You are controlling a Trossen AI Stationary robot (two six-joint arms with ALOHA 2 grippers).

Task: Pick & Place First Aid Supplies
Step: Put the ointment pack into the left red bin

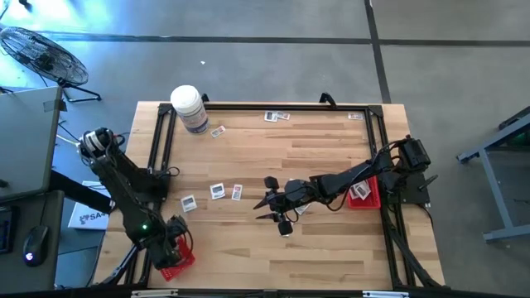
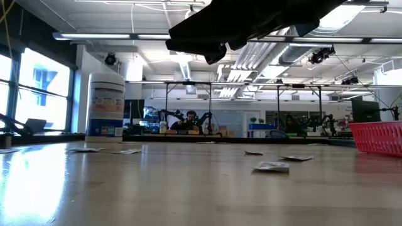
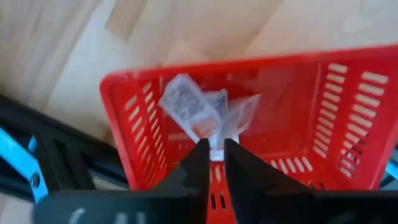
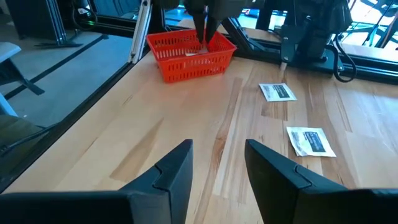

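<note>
You get even, bright overhead light on the table [image 1: 273, 240], soft shadows only. At nine o'clock in the low view windows [image 2: 38, 88] glare; the left wrist view is motion-blurred.

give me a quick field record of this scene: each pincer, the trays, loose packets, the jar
left pincer: over the red slotted plastic tray at the table's front-left corner, fingers slightly parted, nothing gripped
tray contents: crumpled clear-and-white packets lying inside
right pincer: open and empty, above bare wood near the table's middle
second red tray: right edge, holding a packet
loose packets: three flat white packets left of centre, others near the far edge
jar: large white plastic jar, upright, far-left corner
</note>
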